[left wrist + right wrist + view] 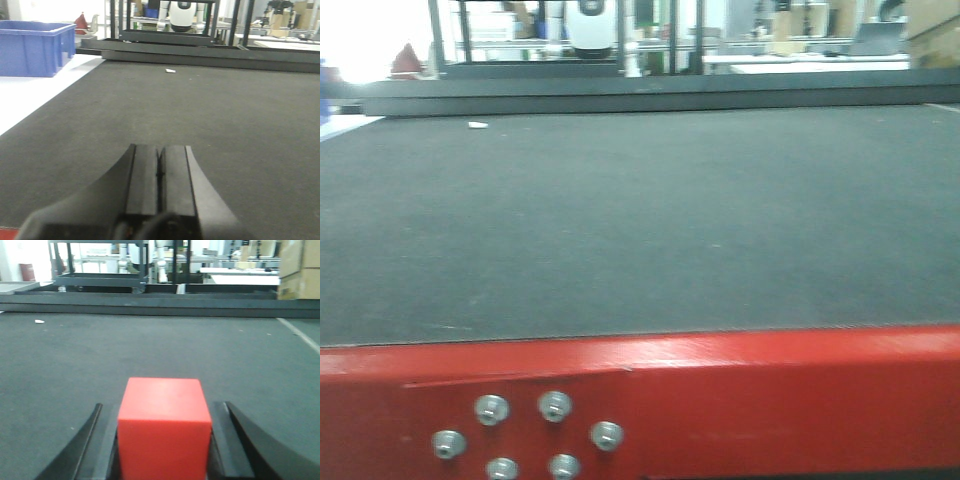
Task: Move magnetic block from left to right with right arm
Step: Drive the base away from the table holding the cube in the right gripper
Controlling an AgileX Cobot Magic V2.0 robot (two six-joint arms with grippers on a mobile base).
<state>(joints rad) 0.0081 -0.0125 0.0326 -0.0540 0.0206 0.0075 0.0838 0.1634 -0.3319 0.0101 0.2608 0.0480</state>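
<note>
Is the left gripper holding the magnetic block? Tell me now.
No, the left gripper is shut on nothing; the magnetic block sits in the right gripper.

Right wrist view: magnetic block [163, 425] underside cut off by bottom edge; contact with mat [150, 355] undetermined. White scrap [170, 71] too small to identify, possibly tape. Blue crate [30, 47] cropped at left edge.

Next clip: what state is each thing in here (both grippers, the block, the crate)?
Left gripper: shut, empty.
Right gripper: shut on the block.
Block: held in the right gripper, sitting square.
Crate: upright, inside hidden.
</note>
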